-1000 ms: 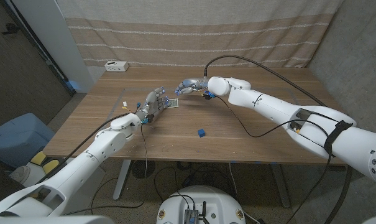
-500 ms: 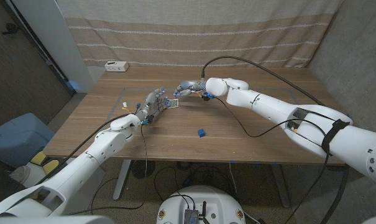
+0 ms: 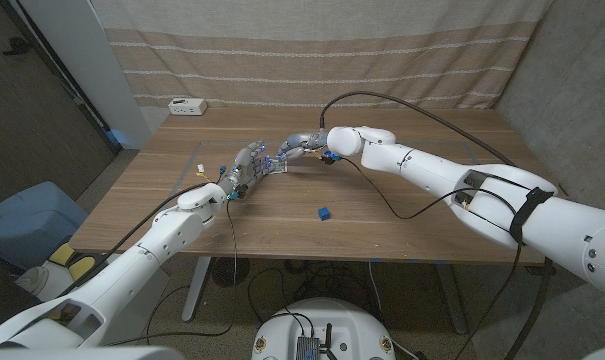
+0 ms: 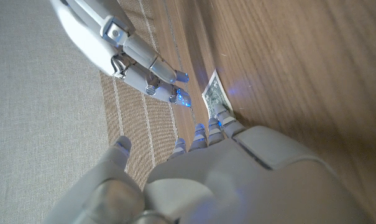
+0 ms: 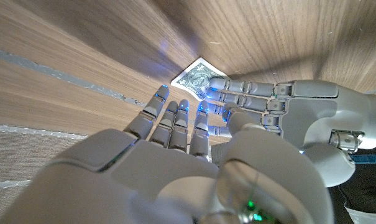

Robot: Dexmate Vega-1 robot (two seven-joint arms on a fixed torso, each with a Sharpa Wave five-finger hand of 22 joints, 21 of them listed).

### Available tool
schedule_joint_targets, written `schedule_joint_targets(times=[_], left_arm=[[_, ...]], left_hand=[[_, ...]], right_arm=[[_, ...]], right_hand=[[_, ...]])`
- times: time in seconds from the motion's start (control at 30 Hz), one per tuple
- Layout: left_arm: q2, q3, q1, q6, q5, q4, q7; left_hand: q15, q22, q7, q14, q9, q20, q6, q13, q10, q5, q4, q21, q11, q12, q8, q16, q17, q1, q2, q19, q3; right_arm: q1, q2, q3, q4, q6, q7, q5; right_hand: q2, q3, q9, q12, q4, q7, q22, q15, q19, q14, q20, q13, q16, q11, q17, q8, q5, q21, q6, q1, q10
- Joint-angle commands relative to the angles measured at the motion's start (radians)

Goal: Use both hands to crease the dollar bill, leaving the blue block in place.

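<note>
Two hands meet over the dollar bill (image 5: pixel 199 77) at mid-far surface (image 3: pixel 402 215). Left hand (image 3: pixel 246 168): fingers extended, tips over the bill's near end, gripping nothing. Right hand (image 3: pixel 300 146): fingers spread, hovering just beside, empty. Blue block (image 3: pixel 324 213) sits well apart, nearer right. Step: lining up to pin before the fold. Next, likely: right fingers lift the free end over.

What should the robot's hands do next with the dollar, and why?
Probably lower the right hand onto the free end of the dollar bill. The left hand has fingers over one end, and the right fingertips hover beside it. The blue block sits far off, safe.
</note>
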Motion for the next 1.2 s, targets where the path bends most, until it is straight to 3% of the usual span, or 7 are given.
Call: schedule_joint_targets(times=[0.03,0.83,0.9,1.2], left_arm=[[-0.003,0.003,-0.007,0.003,0.0,0.009,-0.001],[-0.016,0.014,-0.044,0.007,0.003,0.055,-0.037],[-0.035,0.003,-0.042,-0.026,-0.015,0.076,-0.062],[-0.029,0.001,-0.034,-0.075,0.012,0.055,-0.062]], left_hand=[[0.002,0.001,0.001,-0.003,0.002,0.004,-0.013,0.002,-0.009,0.005,0.0,-0.004,0.001,0.006,0.007,0.007,0.003,-0.012,0.0,-0.003,-0.003],[0.001,0.001,0.001,-0.004,0.002,0.004,-0.011,0.002,-0.01,0.005,0.002,-0.004,0.0,0.009,0.008,0.007,0.003,-0.011,0.0,-0.003,-0.006],[0.002,0.001,0.005,-0.004,0.002,0.004,-0.004,0.002,-0.01,0.005,0.003,-0.004,-0.001,0.009,0.011,0.008,0.003,-0.01,0.0,-0.003,-0.007],[-0.017,0.001,0.005,0.008,0.002,0.013,0.061,0.003,0.012,0.005,0.0,-0.001,-0.019,0.019,0.031,0.011,0.002,-0.002,0.003,0.008,-0.006]], right_arm=[[0.024,0.04,-0.022,0.082,0.04,0.007,0.005],[0.063,0.11,-0.064,0.225,0.083,0.009,0.008],[0.066,0.114,-0.068,0.233,0.085,0.006,0.007],[0.077,0.129,-0.08,0.273,0.099,0.005,0.008]], right_hand=[[0.0,0.002,0.002,0.001,0.0,0.0,0.003,0.002,0.006,0.004,0.002,0.002,0.009,-0.006,0.002,0.0,-0.001,-0.001,0.007,0.008,0.007],[0.0,0.002,0.002,0.001,0.002,0.002,0.003,0.001,0.007,0.004,0.004,0.002,0.008,-0.003,0.002,0.001,-0.001,-0.008,0.011,0.008,0.011],[0.0,0.002,0.002,0.002,0.002,0.003,0.003,0.001,0.007,0.005,0.004,0.002,0.009,-0.003,0.002,0.002,-0.001,-0.009,0.012,0.008,0.012],[0.001,0.002,0.002,0.002,0.002,0.003,0.003,0.001,0.007,0.005,0.004,0.002,0.009,-0.002,0.002,0.003,-0.001,-0.011,0.016,0.008,0.014]])
